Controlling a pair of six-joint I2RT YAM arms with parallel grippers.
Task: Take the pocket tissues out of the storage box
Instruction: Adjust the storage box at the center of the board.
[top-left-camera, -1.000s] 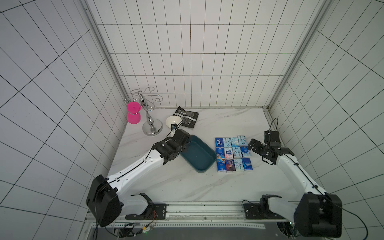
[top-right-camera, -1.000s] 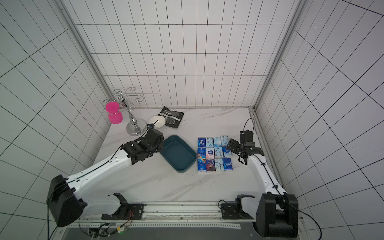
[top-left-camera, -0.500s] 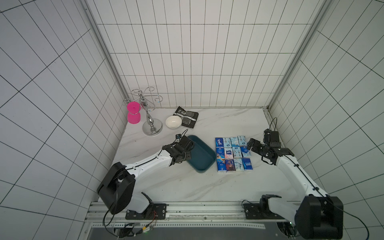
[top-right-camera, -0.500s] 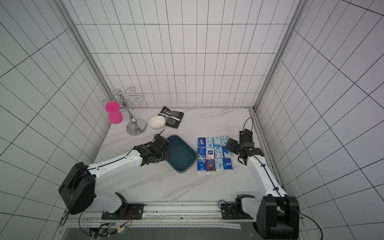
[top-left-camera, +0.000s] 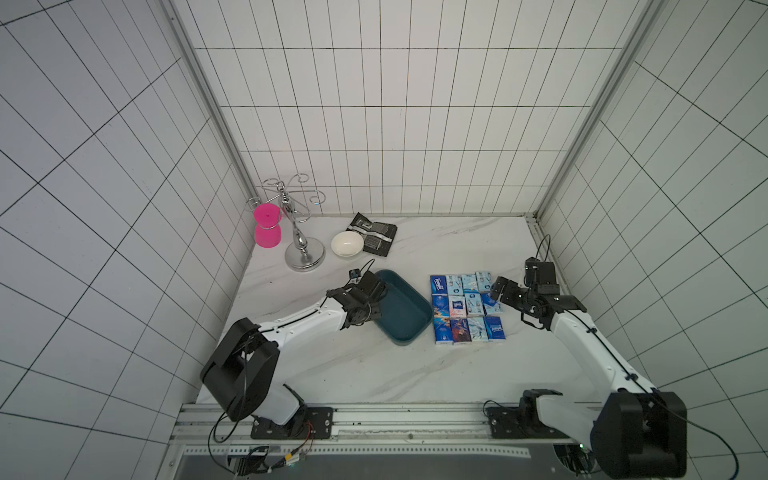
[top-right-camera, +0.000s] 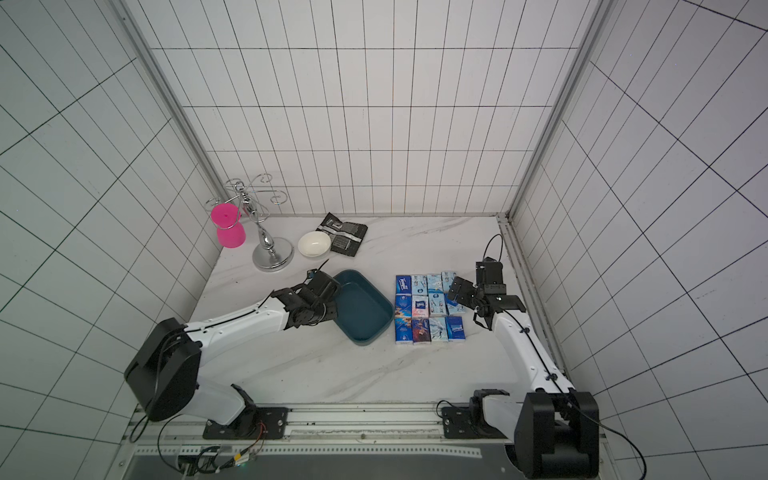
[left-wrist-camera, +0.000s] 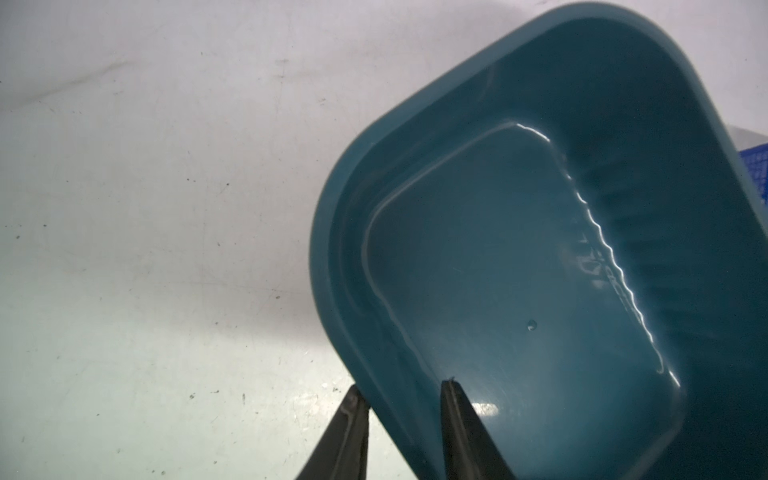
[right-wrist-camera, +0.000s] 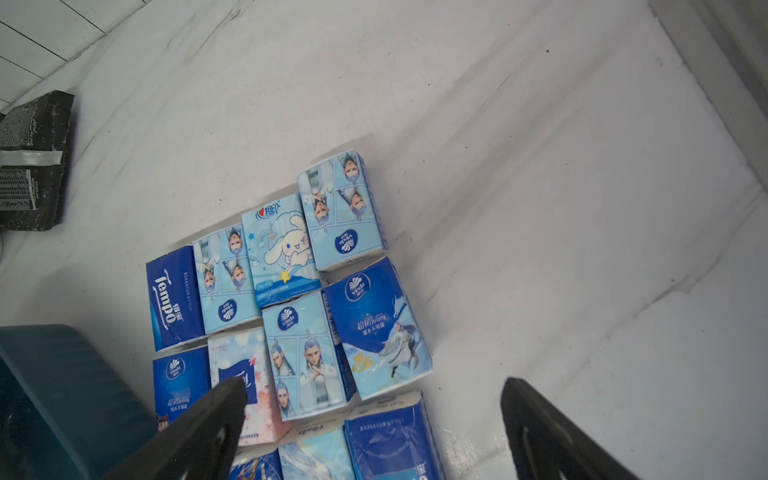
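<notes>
Centre frame: left gripper (left-wrist-camera: 401, 386) straddles empty box (top-left-camera: 405, 318) rim, clamp unclear; right gripper (right-wrist-camera: 374, 386) gapes over tissues (top-left-camera: 465, 307), right. Pinch firmly, lift level.

The left arm (top-left-camera: 303, 326) and right arm (top-left-camera: 590, 353): white tubular links between bulky black joint housings (top-left-camera: 241, 374). Behind each tool sits a black wrist block (top-left-camera: 540, 272) with a thin black cable (top-left-camera: 542, 245) looping from it. The left tool (left-wrist-camera: 401, 386) and right tool (right-wrist-camera: 374, 383): paired black tapering fingers (right-wrist-camera: 199, 424). Farthest from the tools, black bases (top-left-camera: 519, 419) meet a silver rail (top-left-camera: 415, 419), with red and black wires (top-left-camera: 299, 444) beneath.
</notes>
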